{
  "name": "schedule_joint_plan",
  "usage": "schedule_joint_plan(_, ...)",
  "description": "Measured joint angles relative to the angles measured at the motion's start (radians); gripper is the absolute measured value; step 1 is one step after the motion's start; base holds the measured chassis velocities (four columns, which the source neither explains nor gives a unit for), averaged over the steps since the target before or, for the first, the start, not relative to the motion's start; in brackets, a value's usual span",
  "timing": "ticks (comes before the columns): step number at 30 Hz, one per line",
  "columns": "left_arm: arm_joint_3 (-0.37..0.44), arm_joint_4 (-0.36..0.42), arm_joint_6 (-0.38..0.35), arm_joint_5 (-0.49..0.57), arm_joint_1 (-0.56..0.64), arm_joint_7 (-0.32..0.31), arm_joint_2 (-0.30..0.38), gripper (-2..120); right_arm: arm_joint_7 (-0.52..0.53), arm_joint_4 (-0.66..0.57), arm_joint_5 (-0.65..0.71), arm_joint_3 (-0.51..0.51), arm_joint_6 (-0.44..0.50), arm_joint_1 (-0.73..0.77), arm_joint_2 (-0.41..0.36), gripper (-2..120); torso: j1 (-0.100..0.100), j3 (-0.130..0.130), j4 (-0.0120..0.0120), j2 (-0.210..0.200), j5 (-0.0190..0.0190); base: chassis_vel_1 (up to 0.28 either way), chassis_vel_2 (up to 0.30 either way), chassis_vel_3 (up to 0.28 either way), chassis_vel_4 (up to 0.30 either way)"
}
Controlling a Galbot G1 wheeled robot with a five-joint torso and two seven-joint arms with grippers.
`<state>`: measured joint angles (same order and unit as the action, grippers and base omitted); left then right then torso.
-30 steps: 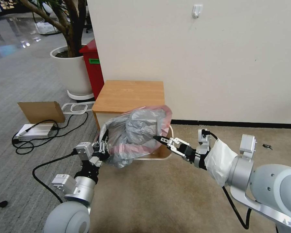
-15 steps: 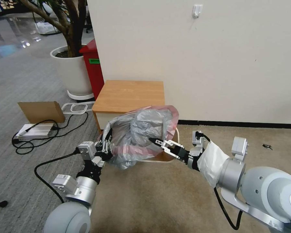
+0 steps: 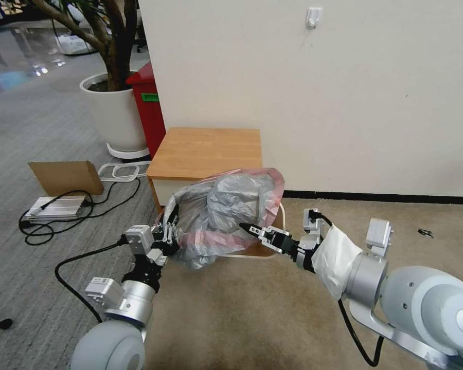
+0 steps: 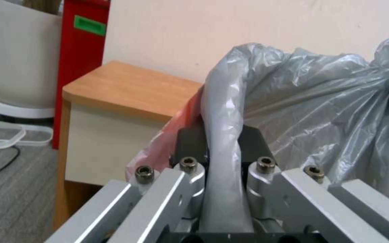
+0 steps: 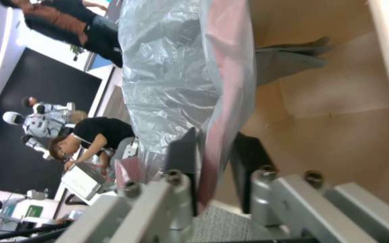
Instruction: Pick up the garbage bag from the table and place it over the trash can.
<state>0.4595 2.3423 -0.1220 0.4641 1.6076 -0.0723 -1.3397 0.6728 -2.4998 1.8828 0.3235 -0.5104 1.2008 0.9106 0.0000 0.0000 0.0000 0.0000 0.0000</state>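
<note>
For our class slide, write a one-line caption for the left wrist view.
Left gripper pinches a fold of the garbage bag beside the table.

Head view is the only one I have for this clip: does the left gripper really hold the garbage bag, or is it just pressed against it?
Observer: It holds it. In the left wrist view the left gripper is shut on a twisted grey fold of the garbage bag.
Operator: And the right one? Its tip stands out against the plastic for me.
Observer: In the right wrist view the bag's pink-red band runs between the pads of the right gripper. A gap shows beside one pad, so it is not clamped.
</note>
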Motion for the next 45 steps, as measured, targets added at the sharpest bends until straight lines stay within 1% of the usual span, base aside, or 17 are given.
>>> schedule_joint_plan(1, 0.000, 0.000, 0.000, 0.000, 0.000, 0.000, 0.000, 7, 0.000, 0.000, 0.000, 0.000, 0.000, 0.000, 0.000, 13, 0.000, 0.000, 0.0000, 0.000, 0.0000, 0.000, 0.000, 0.000, 0.000)
schedule_joint_plan(2, 0.000, -0.001, -0.001, 0.002, 0.000, -0.003, -0.001, 7, -0.005, 0.000, -0.005, 0.000, -0.002, 0.000, -0.002, 10, 0.000, 0.000, 0.0000, 0.000, 0.0000, 0.000, 0.000, 0.000, 0.000)
schedule_joint_plan(3, 0.000, -0.003, -0.001, 0.005, 0.000, -0.007, -0.002, 7, -0.015, 0.000, -0.015, 0.000, -0.007, 0.000, -0.005, 3, 0.000, 0.000, 0.0000, 0.000, 0.0000, 0.000, 0.000, 0.000, 0.000)
schedule_joint_plan(4, 0.001, -0.004, -0.002, 0.009, 0.000, -0.011, -0.003, 7, -0.021, 0.000, -0.021, 0.001, -0.009, 0.000, -0.007, 0, 0.000, 0.000, 0.0000, 0.000, 0.0000, 0.000, 0.000, 0.000, 0.000)
schedule_joint_plan(11, 0.005, -0.019, -0.011, 0.042, -0.004, -0.033, -0.008, 7, -0.049, 0.000, -0.031, 0.029, -0.019, 0.003, -0.025, 0, 0.000, 0.000, 0.0000, 0.000, 0.0000, 0.000, 0.000, 0.000, 0.000)
schedule_joint_plan(13, 0.007, -0.024, -0.022, 0.068, -0.008, -0.049, -0.009, 7, -0.060, 0.000, -0.032, 0.051, -0.033, 0.011, -0.035, 0, 0.000, 0.000, 0.0000, 0.000, 0.0000, 0.000, 0.000, 0.000, 0.000)
schedule_joint_plan(21, 0.021, -0.036, -0.038, 0.132, -0.032, -0.079, -0.006, 7, -0.076, -0.001, -0.032, 0.099, -0.083, 0.040, -0.056, 0, 0.000, 0.000, 0.0000, 0.000, 0.0000, 0.000, 0.000, 0.000, 0.000)
schedule_joint_plan(24, 0.029, -0.034, -0.055, 0.192, -0.048, -0.104, -0.001, 7, -0.080, -0.001, -0.039, 0.124, -0.105, 0.050, -0.062, 0, 0.000, 0.000, 0.0000, 0.000, 0.0000, 0.000, 0.000, 0.000, 0.000)
schedule_joint_plan(25, 0.029, -0.034, -0.055, 0.192, -0.048, -0.104, -0.001, 7, -0.080, -0.001, -0.039, 0.124, -0.105, 0.050, -0.062, 0, 0.000, 0.000, 0.0000, 0.000, 0.0000, 0.000, 0.000, 0.000, 0.000)
schedule_joint_plan(28, 0.040, -0.025, -0.073, 0.260, -0.060, -0.132, -0.002, 7, -0.105, -0.001, -0.073, 0.142, -0.124, 0.076, -0.063, 0, 0.000, 0.000, -0.0001, 0.000, 0.0000, 0.000, 0.000, 0.000, 0.000)
schedule_joint_plan(29, 0.040, -0.025, -0.073, 0.260, -0.060, -0.132, -0.002, 7, -0.105, -0.001, -0.073, 0.142, -0.124, 0.076, -0.063, 0, 0.000, 0.000, -0.0001, 0.000, 0.0000, 0.000, 0.000, 0.000, 0.000)
schedule_joint_plan(32, 0.045, -0.015, -0.085, 0.312, -0.068, -0.149, -0.005, 7, -0.129, -0.001, -0.129, 0.141, -0.137, 0.104, -0.056, 0, 0.000, 0.000, 0.0000, 0.000, 0.0000, 0.000, 0.000, 0.000, 0.000)
schedule_joint_plan(34, 0.046, -0.012, -0.089, 0.322, -0.068, -0.151, -0.006, 7, -0.134, -0.001, -0.142, 0.140, -0.138, 0.111, -0.053, 0, 0.000, 0.000, -0.0001, 0.000, 0.0000, 0.000, 0.000, 0.000, 0.000)
schedule_joint_plan(37, 0.049, 0.005, -0.103, 0.367, -0.064, -0.155, -0.008, 7, -0.137, -0.001, -0.169, 0.146, -0.138, 0.134, -0.041, 0, 0.000, 0.000, 0.0000, 0.000, 0.0001, 0.000, 0.000, 0.000, 0.000)
schedule_joint_plan(45, 0.052, 0.024, -0.119, 0.399, -0.053, -0.153, -0.007, 7, -0.140, -0.001, -0.183, 0.194, -0.136, 0.158, -0.029, 0, 0.000, 0.000, 0.0000, 0.000, 0.0000, 0.000, 0.000, 0.000, 0.000)
